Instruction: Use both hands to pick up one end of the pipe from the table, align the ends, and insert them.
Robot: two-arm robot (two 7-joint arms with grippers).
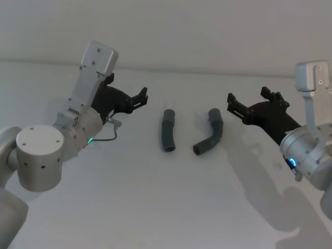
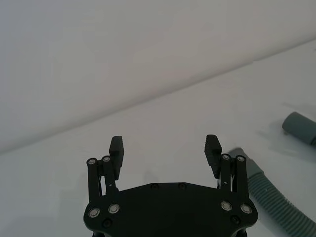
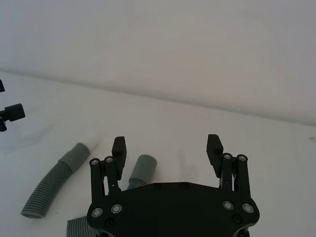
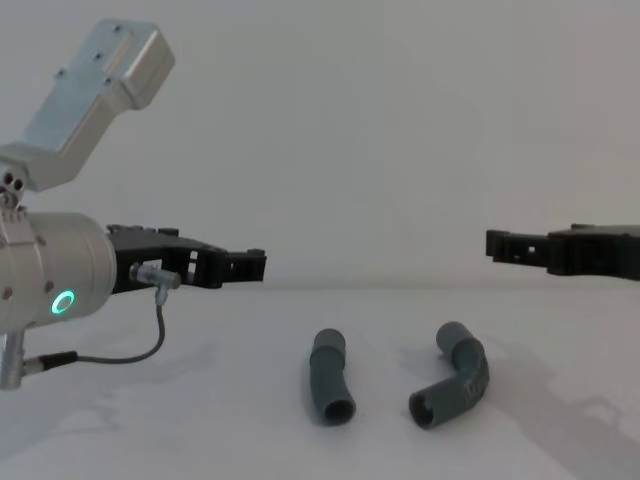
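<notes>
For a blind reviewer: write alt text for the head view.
A slightly bent pipe piece and an elbowed pipe piece lie apart on the white table. The open left gripper and open right gripper hover on either side, empty.

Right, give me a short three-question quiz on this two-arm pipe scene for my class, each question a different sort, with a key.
1. True or false: the left gripper is shut on a pipe piece.
2. The sharply elbowed pipe piece lies nearer which? A) the left gripper B) the right gripper C) neither, it rests on the other piece
3. Fill in: both grey pieces lie apart on the white ____.
Key:
1. False: it is open and empty, as is the right gripper.
2. B; the gently bent pipe piece lies on the robot's left of it.
3. table.
</notes>
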